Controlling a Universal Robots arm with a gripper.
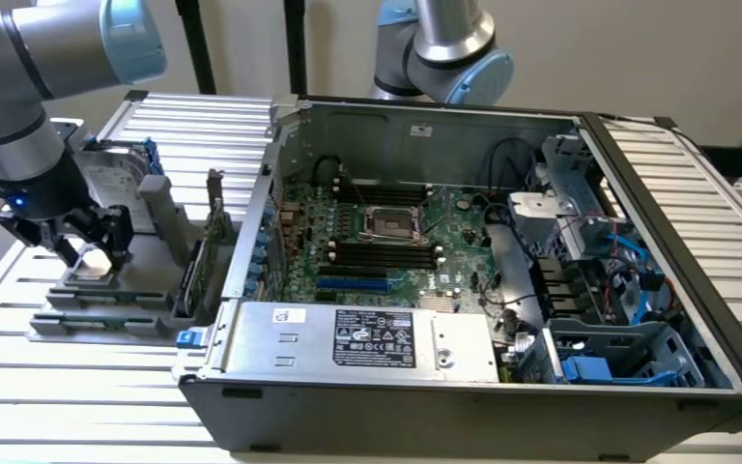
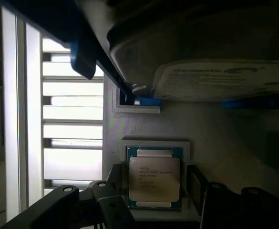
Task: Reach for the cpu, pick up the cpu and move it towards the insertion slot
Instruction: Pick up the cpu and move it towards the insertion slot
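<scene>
Slatted desk (image 1: 74,396) held a computer case (image 1: 474,411) | cpu (image 2: 154,177) lay flat in grey holder (image 1: 100,311), so it could not slide | gripper (image 1: 88,259) fingers (image 2: 196,183) stood apart, one each side of cpu | insertion slot (image 1: 390,222) sat well apart, inside case

Silver arm (image 1: 36,43) (pale-blue caps (image 1: 132,39)), black fingers (image 1: 117,242).

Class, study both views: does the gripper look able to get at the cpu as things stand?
Probably yes: the gripper hangs over the cpu, a finger at each side, nothing covering its top.
</scene>
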